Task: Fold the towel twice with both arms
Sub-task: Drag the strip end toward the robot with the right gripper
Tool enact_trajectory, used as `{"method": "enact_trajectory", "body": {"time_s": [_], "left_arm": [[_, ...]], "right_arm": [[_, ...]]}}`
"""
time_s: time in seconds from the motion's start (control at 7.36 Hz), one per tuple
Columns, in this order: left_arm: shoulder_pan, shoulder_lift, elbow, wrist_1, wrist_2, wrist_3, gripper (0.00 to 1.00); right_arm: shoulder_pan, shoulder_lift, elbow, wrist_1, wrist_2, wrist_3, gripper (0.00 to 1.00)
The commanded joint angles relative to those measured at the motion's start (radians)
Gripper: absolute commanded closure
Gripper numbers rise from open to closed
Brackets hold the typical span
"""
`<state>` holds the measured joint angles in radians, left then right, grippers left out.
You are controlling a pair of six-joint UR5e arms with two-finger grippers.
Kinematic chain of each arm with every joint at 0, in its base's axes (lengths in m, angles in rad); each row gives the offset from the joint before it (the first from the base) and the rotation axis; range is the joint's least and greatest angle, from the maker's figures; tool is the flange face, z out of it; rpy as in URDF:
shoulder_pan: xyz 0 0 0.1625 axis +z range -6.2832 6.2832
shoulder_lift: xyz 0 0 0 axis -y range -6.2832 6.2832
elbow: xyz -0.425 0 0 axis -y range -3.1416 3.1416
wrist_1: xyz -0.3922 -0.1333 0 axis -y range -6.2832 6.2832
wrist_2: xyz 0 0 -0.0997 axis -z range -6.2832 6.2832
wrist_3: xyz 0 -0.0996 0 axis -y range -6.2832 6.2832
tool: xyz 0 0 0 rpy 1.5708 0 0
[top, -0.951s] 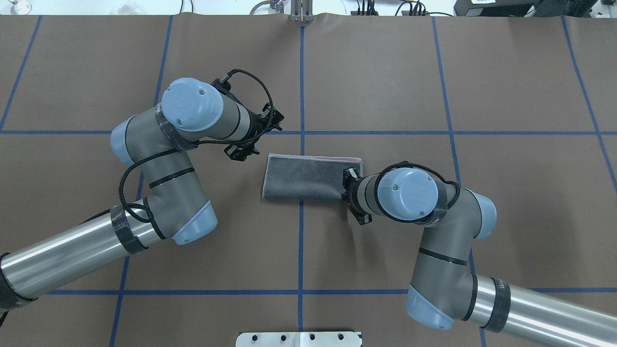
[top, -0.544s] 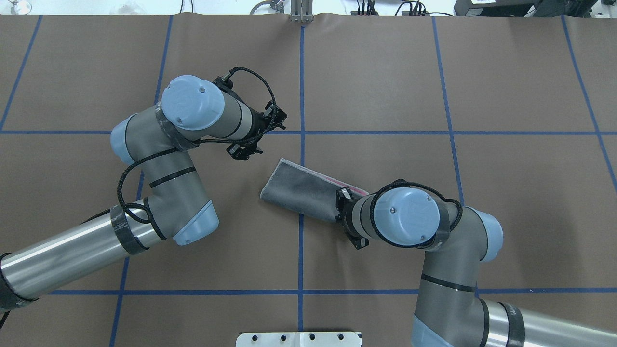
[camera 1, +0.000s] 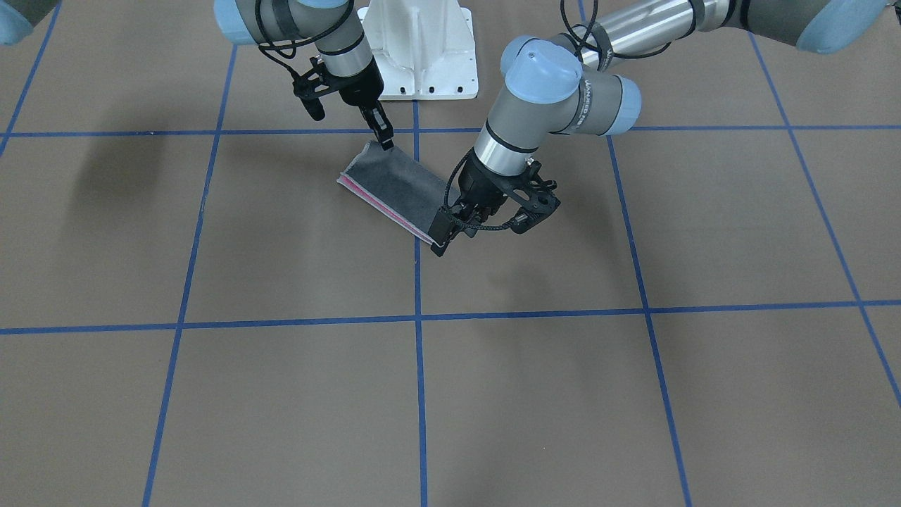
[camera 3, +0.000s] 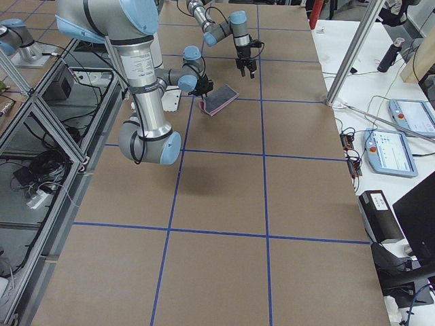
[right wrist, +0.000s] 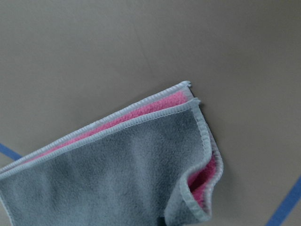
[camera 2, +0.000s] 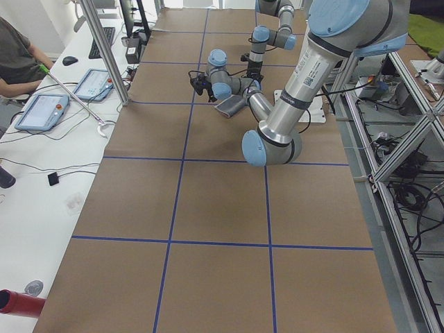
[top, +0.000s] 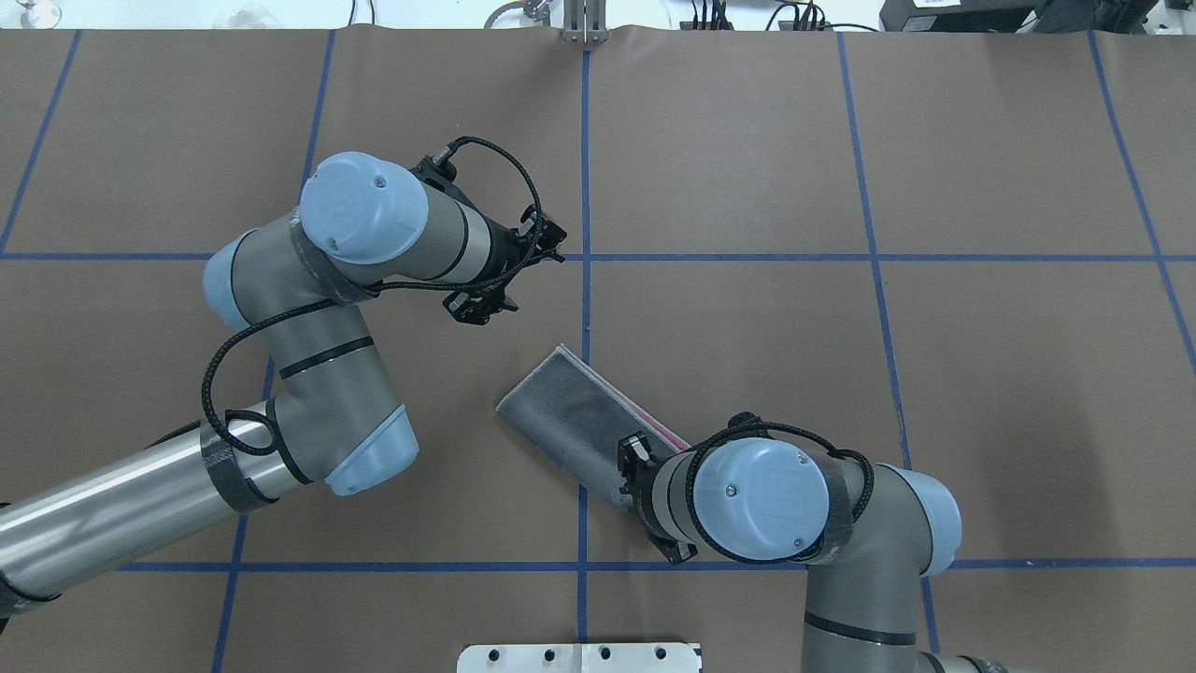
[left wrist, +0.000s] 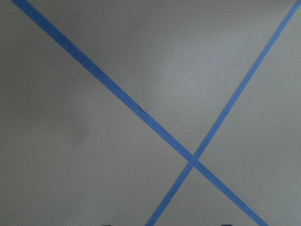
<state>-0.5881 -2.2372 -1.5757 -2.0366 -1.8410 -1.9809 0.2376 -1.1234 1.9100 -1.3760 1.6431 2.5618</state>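
Note:
The towel [top: 579,416] is folded into a narrow strip, dark grey outside with pink showing at its edges. It lies diagonally near the table's centre line and also shows in the front view [camera 1: 401,186]. My right gripper [top: 637,472] is starting to open at the strip's near end, mostly hidden under its wrist; in the front view it [camera 1: 383,137] is at a corner that is slightly raised. The right wrist view shows the doubled layers [right wrist: 141,165] with a light grey border. My left gripper [top: 512,271] is open and empty above the table, just beyond the strip's far end [camera 1: 489,224].
Blue tape lines [left wrist: 193,160] divide the brown table cover into squares. The white pedestal base [camera 1: 422,49] stands at the robot's edge of the table. A seated operator [camera 2: 17,62] and tablets are beside the table on the far side.
My right gripper has pulled its end of the towel back toward the robot, swinging the strip from level to diagonal. My left arm has barely shifted.

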Motion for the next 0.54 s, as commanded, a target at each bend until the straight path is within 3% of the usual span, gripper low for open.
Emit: {"method": "enact_trajectory", "body": {"time_s": [0.0, 0.27, 0.41], "left_arm": [[0.059, 0.052, -0.055, 0.038, 0.009, -0.009, 0.16], [0.117, 0.064, -0.073, 0.067, 0.023, -0.052, 0.19], [0.164, 0.064, -0.088, 0.113, 0.075, -0.052, 0.26]], "right_arm": [[0.078, 0.0, 0.015, -0.046, 0.036, -0.032, 0.0], [0.178, 0.007, 0.008, -0.046, 0.085, -0.138, 0.0], [0.207, 0.01, -0.005, -0.044, 0.092, -0.176, 0.0]]}}
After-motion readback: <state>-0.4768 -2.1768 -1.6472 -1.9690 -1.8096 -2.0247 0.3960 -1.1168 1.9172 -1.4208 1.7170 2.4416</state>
